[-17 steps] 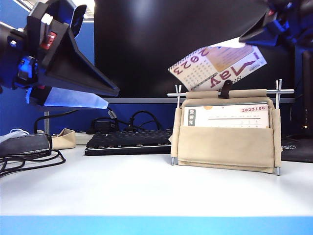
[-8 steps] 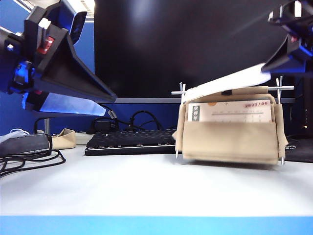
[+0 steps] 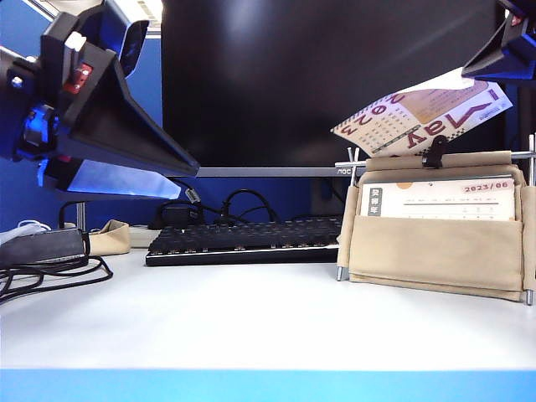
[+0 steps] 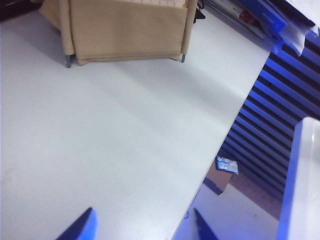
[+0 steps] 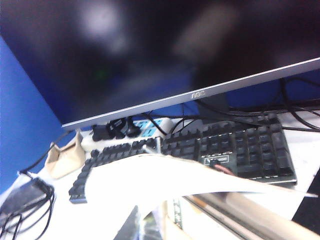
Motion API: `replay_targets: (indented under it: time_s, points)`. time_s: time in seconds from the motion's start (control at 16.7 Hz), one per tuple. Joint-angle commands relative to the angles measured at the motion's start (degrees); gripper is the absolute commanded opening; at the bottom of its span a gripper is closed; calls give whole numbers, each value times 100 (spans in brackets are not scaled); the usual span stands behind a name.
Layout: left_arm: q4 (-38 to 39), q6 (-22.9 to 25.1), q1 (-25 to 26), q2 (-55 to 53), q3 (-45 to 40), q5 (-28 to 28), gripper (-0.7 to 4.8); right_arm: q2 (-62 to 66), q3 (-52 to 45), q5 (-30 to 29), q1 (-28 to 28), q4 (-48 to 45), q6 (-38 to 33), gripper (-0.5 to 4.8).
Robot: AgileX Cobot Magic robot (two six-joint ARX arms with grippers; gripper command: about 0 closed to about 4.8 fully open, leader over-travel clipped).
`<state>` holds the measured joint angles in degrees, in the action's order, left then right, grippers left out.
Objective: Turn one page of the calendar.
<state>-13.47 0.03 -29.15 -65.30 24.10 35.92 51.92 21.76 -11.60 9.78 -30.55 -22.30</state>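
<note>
The calendar (image 3: 435,251), a beige fabric pouch on a thin silver rod frame, stands at the right of the table and shows a sheet marked 2023/06. Above it the page (image 3: 423,117) is lifted up over the top rod, its tan reverse with big brown lettering facing the exterior camera. My right gripper (image 3: 469,75) is shut on the page's upper right edge, near the picture's corner. In the right wrist view the page (image 5: 165,175) curves white over the gripper (image 5: 145,225). My left gripper (image 3: 191,177) hangs open at the far left, well away from the calendar (image 4: 125,30); its fingertips (image 4: 85,227) hold nothing.
A black monitor (image 3: 318,75) fills the background, with a black keyboard (image 3: 234,243) below it. Cables and a dark box (image 3: 42,247) lie at the far left beside a small beige pouch (image 3: 109,237). The table's edge (image 4: 220,140) runs close to my left gripper.
My right gripper has moved right with the page, which dipped flat and now stands raised again. The whole calendar has slid to the right. The left arm has stayed put.
</note>
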Motion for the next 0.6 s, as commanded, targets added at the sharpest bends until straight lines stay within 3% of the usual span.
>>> replay_targets:
  time_s: [0.06, 0.36, 0.6]
  points:
    - [-35, 85, -4, 13, 22, 31, 248, -28, 26, 46, -398, -328, -343, -1]
    - [-33, 83, -4, 11, 22, 33, 248, -22, 26, -474, -1432, -424, -651, -1]
    - [-31, 81, -4, 11, 22, 92, 247, -22, 26, -496, -1556, -404, -669, 0]
